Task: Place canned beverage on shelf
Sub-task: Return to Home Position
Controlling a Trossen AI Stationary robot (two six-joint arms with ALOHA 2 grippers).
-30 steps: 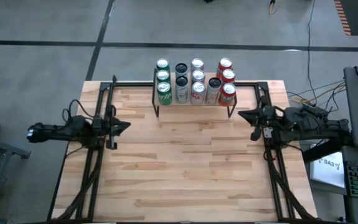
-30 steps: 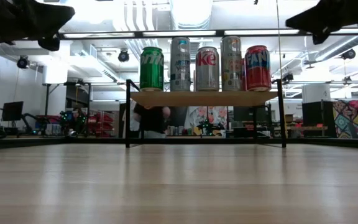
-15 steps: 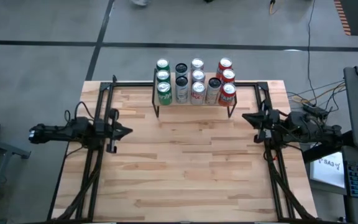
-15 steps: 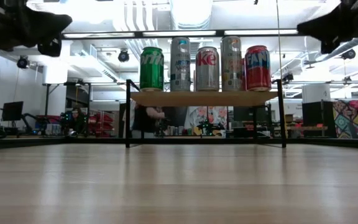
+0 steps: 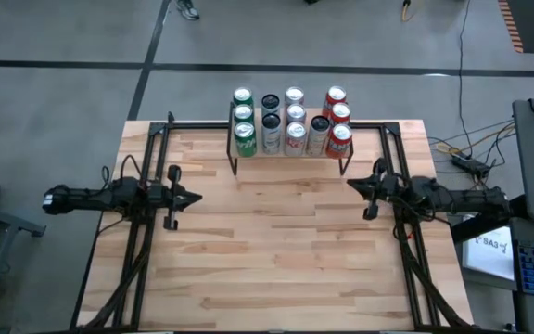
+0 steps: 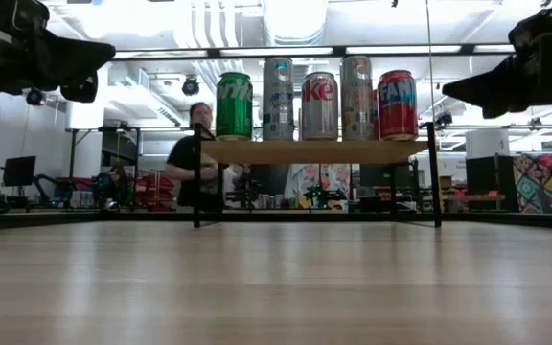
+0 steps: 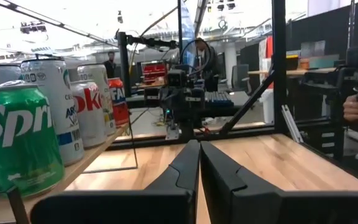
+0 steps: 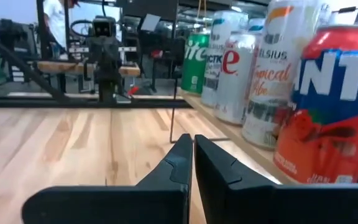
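Note:
Several beverage cans [image 5: 290, 121] stand upright in rows on the shelf [image 6: 314, 151], a light wood board on thin black legs at the table's far middle. In the low view a green can [image 6: 234, 105] is leftmost and a red can [image 6: 398, 104] rightmost. My left gripper [image 5: 197, 197] hovers shut over the table's left side, pointing toward the right. My right gripper [image 5: 351, 184] hovers shut over the right side, pointing left. Both are empty and clear of the shelf. The left wrist view shows the green can [image 7: 18, 140] close by; the right wrist view shows the red can [image 8: 333, 109].
Black frame rails [image 5: 146, 232] run along the table's left and right sides beneath the arms. Bare wood tabletop [image 5: 272, 241] lies between the grippers and toward the near edge. A person [image 6: 197, 158] stands in the room beyond the shelf.
My right gripper has come down, staying shut and empty. My left gripper has sunk slightly and stayed shut. The cans and shelf have not moved. A person has come more fully into view behind the shelf.

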